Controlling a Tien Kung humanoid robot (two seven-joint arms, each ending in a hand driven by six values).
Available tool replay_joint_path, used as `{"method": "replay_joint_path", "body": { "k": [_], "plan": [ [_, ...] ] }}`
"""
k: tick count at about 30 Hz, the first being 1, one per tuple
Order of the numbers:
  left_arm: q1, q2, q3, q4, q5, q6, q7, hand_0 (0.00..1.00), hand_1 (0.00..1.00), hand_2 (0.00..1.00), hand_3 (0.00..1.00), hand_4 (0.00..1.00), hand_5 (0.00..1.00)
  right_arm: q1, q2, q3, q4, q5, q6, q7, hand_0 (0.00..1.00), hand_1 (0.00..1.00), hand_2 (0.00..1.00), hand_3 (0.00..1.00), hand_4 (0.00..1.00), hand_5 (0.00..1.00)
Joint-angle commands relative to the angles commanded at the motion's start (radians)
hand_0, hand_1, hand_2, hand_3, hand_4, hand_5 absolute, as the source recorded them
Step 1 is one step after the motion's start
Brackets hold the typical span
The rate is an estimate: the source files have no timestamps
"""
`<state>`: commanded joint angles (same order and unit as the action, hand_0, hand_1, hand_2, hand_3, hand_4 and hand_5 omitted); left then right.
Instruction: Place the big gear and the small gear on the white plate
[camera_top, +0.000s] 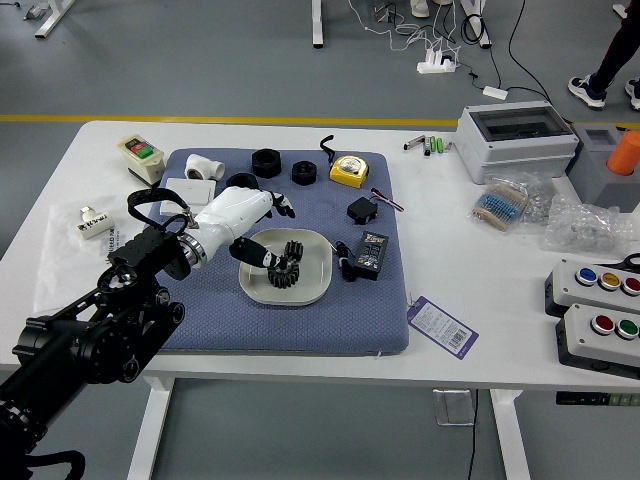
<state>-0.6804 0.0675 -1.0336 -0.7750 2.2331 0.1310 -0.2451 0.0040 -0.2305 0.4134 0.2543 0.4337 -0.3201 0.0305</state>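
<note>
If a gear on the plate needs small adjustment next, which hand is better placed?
Left hand, likely: open at the plate, close to both gears. The right hand is out of view.
</note>
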Motion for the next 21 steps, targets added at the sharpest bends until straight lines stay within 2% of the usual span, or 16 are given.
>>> {"method": "replay_joint_path", "body": {
  "k": [7,9,12,15,16,18,21],
  "plan": [
    [0.067,0.007,-0.097,-0.074,-0.007,0.011,-0.001,0.475,0.616,0.687,0.645,0.989,0.253,0.002,0.000,0.001,-0.001,-0.001,0.001,0.001,0.686,0.707,0.748,0.565,0.792,0.642],
    [0.122,-0.002,-0.167,-0.127,-0.019,0.012,0.010,0.475,0.616,0.687,0.645,0.989,0.253,0.003,0.000,0.000,-0.001,-0.003,0.001,0.000,0.686,0.707,0.748,0.565,0.792,0.642],
    [0.160,-0.008,-0.218,-0.161,-0.028,0.013,0.023,0.476,0.616,0.686,0.631,0.961,0.231,0.003,0.001,0.000,-0.002,-0.002,0.001,0.000,0.686,0.707,0.748,0.564,0.791,0.643],
    [0.209,-0.016,-0.275,-0.203,-0.064,0.014,0.070,0.476,0.616,0.686,0.631,0.961,0.231,0.002,0.000,0.004,-0.002,-0.005,0.002,0.000,0.686,0.707,0.748,0.564,0.791,0.643],
    [0.217,-0.017,-0.285,-0.209,-0.070,0.013,0.079,0.366,0.492,0.532,0.614,0.953,0.225,0.002,0.000,0.004,-0.002,-0.005,0.002,0.000,0.686,0.707,0.748,0.564,0.792,0.642],
    [0.238,-0.020,-0.311,-0.226,-0.097,0.009,0.116,0.366,0.492,0.532,0.614,0.953,0.225,0.001,0.000,0.005,-0.003,-0.007,0.002,0.000,0.686,0.707,0.748,0.564,0.792,0.642],
    [0.245,-0.021,-0.323,-0.236,-0.086,0.005,0.143,0.366,0.492,0.532,0.614,0.953,0.225,0.001,0.000,0.006,-0.003,-0.006,0.003,0.001,0.686,0.707,0.748,0.564,0.792,0.642]
  ]
}}
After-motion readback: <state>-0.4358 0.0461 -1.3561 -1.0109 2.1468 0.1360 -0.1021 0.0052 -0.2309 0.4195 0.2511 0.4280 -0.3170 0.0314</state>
